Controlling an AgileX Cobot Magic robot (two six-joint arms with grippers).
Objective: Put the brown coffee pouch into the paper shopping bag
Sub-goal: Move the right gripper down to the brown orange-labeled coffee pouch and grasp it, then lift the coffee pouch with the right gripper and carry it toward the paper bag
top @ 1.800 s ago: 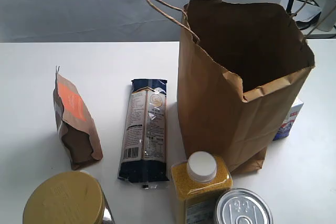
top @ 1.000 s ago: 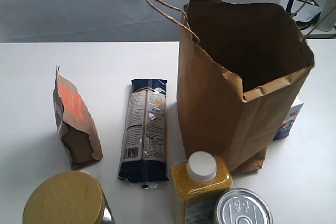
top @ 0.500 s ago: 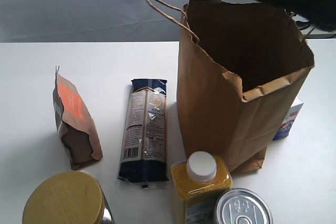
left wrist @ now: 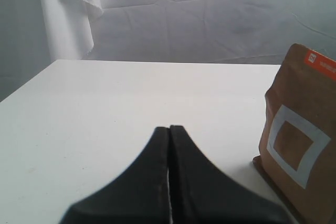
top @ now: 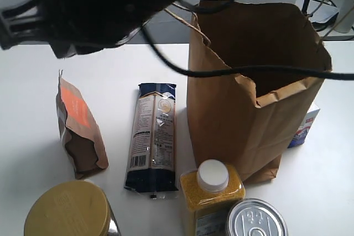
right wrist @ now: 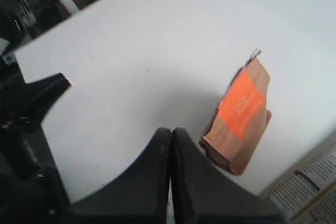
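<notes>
The brown coffee pouch, crinkled with an orange label, sits on the white table at the left. The paper shopping bag stands open at the right, one cord handle at its far rim. My right arm reaches across the top of the exterior view as a dark blur, high above the pouch. The right gripper is shut and empty, with the pouch on the table below and beside it. The left gripper is shut, low over the table, and a brown pouch with an orange corner label stands off to one side.
A long dark-blue packet lies between pouch and bag. Along the near edge stand a yellow-lidded jar, a white-capped bottle of yellow grains and a tin can. A white-blue carton sits behind the bag. A black cable crosses the bag's mouth.
A dark arm came in from the upper right and swept left across the top of the exterior view, now above the pouch. Nothing on the table has moved.
</notes>
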